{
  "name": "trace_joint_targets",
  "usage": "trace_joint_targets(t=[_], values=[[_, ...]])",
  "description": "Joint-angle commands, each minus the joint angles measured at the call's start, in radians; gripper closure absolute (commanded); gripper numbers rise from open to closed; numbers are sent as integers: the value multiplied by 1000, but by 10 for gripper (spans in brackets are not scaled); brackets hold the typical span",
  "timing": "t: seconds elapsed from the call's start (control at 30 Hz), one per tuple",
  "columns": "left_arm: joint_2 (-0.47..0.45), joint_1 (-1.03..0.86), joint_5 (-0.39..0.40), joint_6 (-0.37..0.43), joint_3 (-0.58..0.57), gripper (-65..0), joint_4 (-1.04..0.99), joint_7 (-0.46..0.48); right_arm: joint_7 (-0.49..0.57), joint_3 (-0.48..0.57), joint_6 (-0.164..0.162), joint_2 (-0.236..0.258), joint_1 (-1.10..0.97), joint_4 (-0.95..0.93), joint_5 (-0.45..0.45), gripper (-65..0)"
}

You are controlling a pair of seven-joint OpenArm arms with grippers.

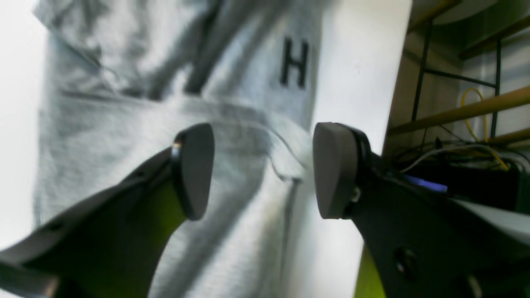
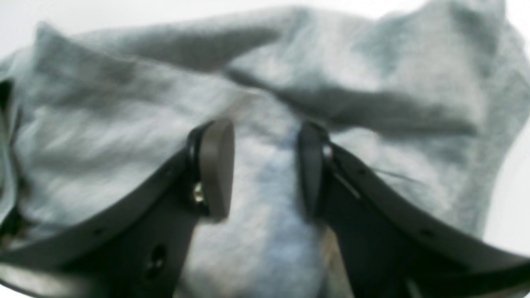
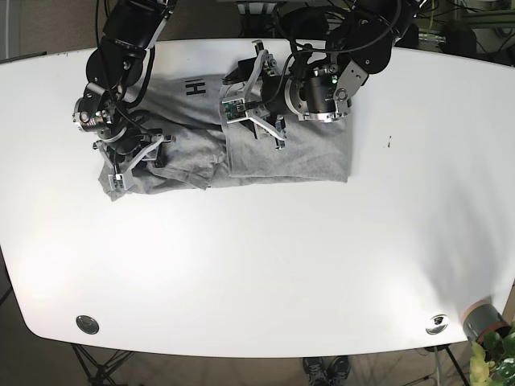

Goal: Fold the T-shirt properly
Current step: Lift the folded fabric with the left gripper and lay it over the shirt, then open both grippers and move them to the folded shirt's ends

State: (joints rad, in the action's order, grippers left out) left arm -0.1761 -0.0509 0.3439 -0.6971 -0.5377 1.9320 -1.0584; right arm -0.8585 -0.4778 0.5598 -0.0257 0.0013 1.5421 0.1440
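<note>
The grey T-shirt (image 3: 290, 157) lies partly folded on the white table (image 3: 265, 265), with a black "H" print (image 3: 194, 87) near its far left. Its right part is a flat rectangle; its left part is bunched. My left gripper (image 3: 230, 98) is open just above the shirt's middle. In the left wrist view the gripper (image 1: 263, 171) is spread over a fold and hem of the shirt (image 1: 232, 124), below the "H" (image 1: 295, 63). My right gripper (image 3: 137, 165) is open over the bunched left end. In the right wrist view it (image 2: 263, 169) is low over wrinkled cloth (image 2: 372, 82).
The table's edge (image 1: 397, 82) runs close behind the left gripper, with a shelf frame and cables (image 1: 463, 111) beyond it. A potted plant (image 3: 487, 326) stands at the near right corner. A small dark mark (image 3: 389, 142) is on the table right of the shirt.
</note>
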Motion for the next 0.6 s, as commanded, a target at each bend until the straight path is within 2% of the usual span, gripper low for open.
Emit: trace_joint_targets(t=[0.0, 0.2, 0.3, 0.43, 0.57], values=[[0, 9, 33, -1, 100, -321, 24, 16, -23, 0, 3, 5, 13, 107, 62, -254], [3, -11, 174, -1, 347, -224, 14, 16, -89, -52, 10, 20, 33, 191, 102, -258], [3, -23, 232, -1, 466, -182, 13, 19, -144, -112, 12, 30, 56, 199, 173, -327], [5, -27, 246, -1, 583, -96, -45, 19, -206, -197, 12, 86, 76, 179, 312, -447], [-3, -27, 246, -1, 631, -40, -113, 19, -244, -258, 12, 149, 79, 108, 477, -485]])
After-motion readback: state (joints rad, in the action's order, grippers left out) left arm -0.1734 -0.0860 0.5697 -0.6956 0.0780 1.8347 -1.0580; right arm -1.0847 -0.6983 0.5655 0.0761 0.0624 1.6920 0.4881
